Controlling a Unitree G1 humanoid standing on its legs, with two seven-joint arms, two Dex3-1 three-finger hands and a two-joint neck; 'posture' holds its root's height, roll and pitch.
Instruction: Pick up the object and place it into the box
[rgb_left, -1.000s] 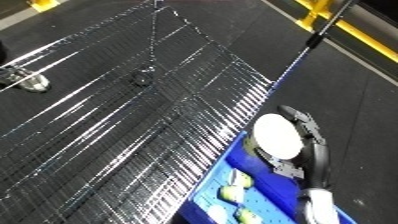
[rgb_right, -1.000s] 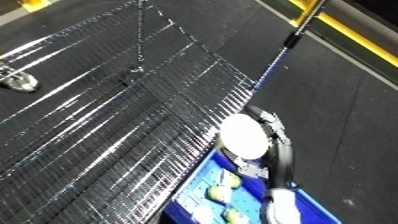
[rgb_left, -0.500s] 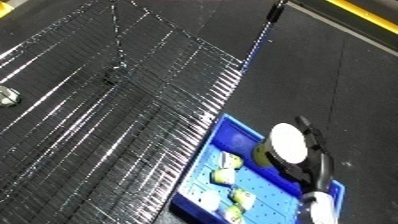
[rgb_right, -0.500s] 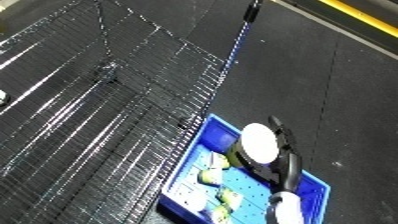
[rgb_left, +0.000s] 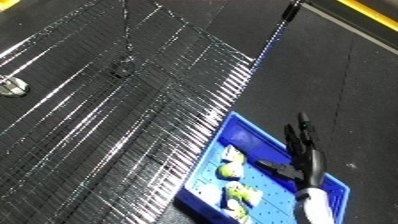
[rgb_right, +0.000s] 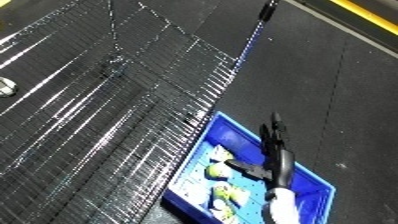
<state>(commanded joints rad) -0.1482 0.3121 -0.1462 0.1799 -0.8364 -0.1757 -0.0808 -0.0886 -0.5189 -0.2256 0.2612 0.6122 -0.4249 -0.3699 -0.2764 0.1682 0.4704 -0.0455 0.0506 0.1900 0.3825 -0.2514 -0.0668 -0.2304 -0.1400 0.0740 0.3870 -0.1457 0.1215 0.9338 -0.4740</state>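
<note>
Objects (rgb_left: 229, 171), pale yellow-green pieces, lie in the blue bin (rgb_left: 330, 183) beneath the right hand (rgb_left: 300, 159); none is held. The hand's black fingers (rgb_right: 278, 134) are straight and extended, the thumb splayed to the left, with nothing between them. The fingers point toward the upper edge of the view, over the bin's far side, while the white forearm enters from the lower edge.

Several pieces rest on the bin's floor, clustered in its left half, just beside one another. Their outlines are too small to give a reliable long axis; the piece nearest the thumb appears slightly elongated along the bin's length, but this is a judgement only. Which piece is the one named in the task cannot be told.

The bin sits on the dark floor, its left wall touching or just beside the edge of a shiny metal wire rack (rgb_left: 133, 125). The toe of a person's shoe shows through the rack, well apart, at the far left.

Risks, as judged: withdrawing the hand low could catch the bin's right wall and shift or tip the bin; the thumb could drag a piece out over the rim.

The left hand is not visible.
</note>
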